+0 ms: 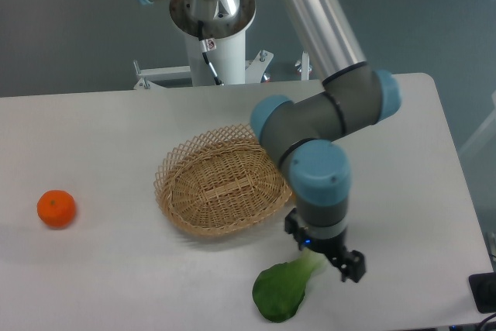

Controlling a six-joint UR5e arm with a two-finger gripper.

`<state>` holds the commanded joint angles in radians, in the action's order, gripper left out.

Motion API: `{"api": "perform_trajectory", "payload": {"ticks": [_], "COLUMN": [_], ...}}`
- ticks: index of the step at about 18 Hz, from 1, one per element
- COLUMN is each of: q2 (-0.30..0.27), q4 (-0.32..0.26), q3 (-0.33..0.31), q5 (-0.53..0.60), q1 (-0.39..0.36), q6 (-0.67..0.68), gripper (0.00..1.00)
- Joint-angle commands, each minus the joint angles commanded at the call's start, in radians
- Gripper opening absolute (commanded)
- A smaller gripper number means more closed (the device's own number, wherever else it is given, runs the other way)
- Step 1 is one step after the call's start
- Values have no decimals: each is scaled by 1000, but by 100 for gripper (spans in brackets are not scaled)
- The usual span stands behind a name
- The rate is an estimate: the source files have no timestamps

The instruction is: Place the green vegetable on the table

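The green vegetable [280, 294], a dark-green leaf with a paler stem, lies on the white table [116, 269] near the front edge, just outside the basket. Its stem end points up-right and reaches under my gripper [325, 253]. The gripper points down over the stem end, low above the tabletop. Its black fingers [353, 266] stand apart, one on each side of the stem, and the jaws look open. The stem tip is partly hidden by the gripper.
A woven wicker basket [221, 184] stands in the middle of the table, right behind the gripper and with nothing in it. An orange [56, 208] sits at the left. The arm's base [213, 13] is at the back edge.
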<state>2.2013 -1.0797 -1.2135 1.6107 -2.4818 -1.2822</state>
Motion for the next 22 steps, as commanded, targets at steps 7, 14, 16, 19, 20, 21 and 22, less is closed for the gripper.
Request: {"api": "perform_trajectory", "payload": {"ticks": [7, 14, 16, 19, 20, 21, 22], "q2": [8, 52, 57, 63, 63, 63, 63], "q4": [-40, -141, -143, -140, -138, -138, -138], "q3": [51, 152, 155, 155, 152, 152, 151], "q5": [-55, -26, -14, -12, -12, -12, -12], "q1": [-98, -104, -104, -104, -104, -104, -104], "q6": [-123, -184, -187, -187, -186, -186, -186], "gripper": [100, 100, 100, 100, 100, 100, 100]}}
